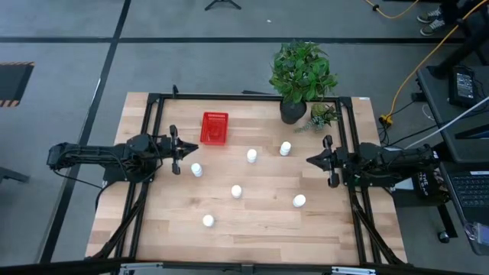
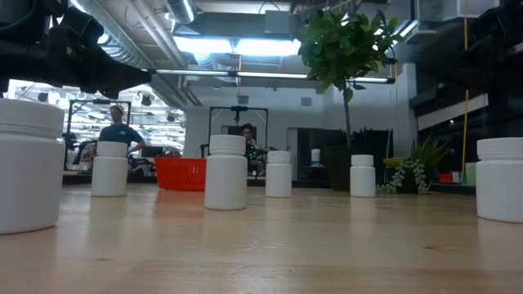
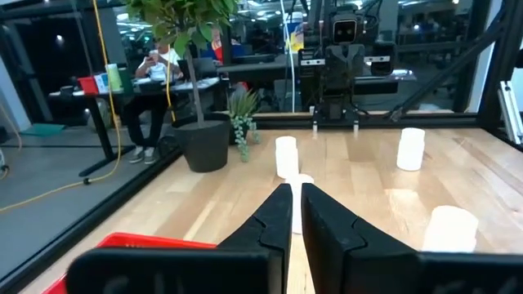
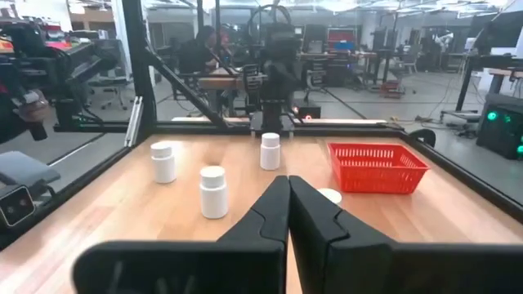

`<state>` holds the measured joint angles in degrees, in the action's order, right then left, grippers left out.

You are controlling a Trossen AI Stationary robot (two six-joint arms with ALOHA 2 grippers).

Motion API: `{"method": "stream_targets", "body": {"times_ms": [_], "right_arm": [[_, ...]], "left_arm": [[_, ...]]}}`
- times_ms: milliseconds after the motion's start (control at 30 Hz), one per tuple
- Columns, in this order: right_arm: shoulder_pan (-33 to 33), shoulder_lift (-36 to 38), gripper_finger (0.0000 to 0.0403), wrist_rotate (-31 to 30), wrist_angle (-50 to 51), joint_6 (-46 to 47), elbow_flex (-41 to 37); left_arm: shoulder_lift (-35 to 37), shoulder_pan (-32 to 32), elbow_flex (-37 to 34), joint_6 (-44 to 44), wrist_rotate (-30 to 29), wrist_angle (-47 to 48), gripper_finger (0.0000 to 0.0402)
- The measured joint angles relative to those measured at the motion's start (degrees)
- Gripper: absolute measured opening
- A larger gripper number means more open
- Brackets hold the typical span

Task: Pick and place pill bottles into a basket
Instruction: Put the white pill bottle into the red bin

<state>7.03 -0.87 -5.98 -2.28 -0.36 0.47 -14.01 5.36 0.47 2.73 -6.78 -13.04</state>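
White pill bottles (image 1: 237, 191), all six, stood capped and upright, scattered mid-table; none had made it into the red basket (image 1: 215, 128) near the far edge. So nothing was started, I'd say. Left gripper (image 1: 175, 150) and right gripper (image 1: 329, 161) sat pinched together, empty, at opposite side edges. Next move probably needed the left one spreading over the bottle beside it.

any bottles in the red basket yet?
No. In the high view the basket holds nothing, and all six pill bottles stand on the bare table outside it.
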Motion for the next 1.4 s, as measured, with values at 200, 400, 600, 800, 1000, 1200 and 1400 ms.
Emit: {"method": "stream_targets", "body": {"times_ms": [200,400,600,800,1000,1200,1400], "right_arm": [[-0.1,-0.9,0.0012,-6.3,1.7,6.4,1.5],[-0.1,-6.2,0.0012,-7.5,2.1,6.2,7.0],[-0.2,-15.9,0.0012,-14.7,6.1,5.9,13.4],[-0.9,-23.2,0.0012,-16.0,6.1,5.0,18.7],[-3.4,-28.1,0.0012,-16.1,11.6,7.7,23.4],[-4.7,-31.7,0.0012,-16.0,14.3,9.4,26.5],[-4.7,-37.0,0.0051,-15.8,18.8,10.6,29.7]], "left_arm": [[0.0,0.0,0.0,-3.7,1.7,0.6,0.0013],[-1.0,0.0,0.3,-1.4,1.6,0.1,0.0002],[-6.0,0.7,0.4,-2.0,-0.9,-6.0,0.0002],[-14.1,2.5,7.9,-3.5,-0.9,-0.1,0.0002],[-20.9,3.7,15.5,-3.5,2.4,5.9,0.0002],[-23.6,3.9,17.0,-4.3,6.8,8.1,0.0009],[-23.9,3.8,16.9,-4.0,6.7,9.0,0.0018]]}}
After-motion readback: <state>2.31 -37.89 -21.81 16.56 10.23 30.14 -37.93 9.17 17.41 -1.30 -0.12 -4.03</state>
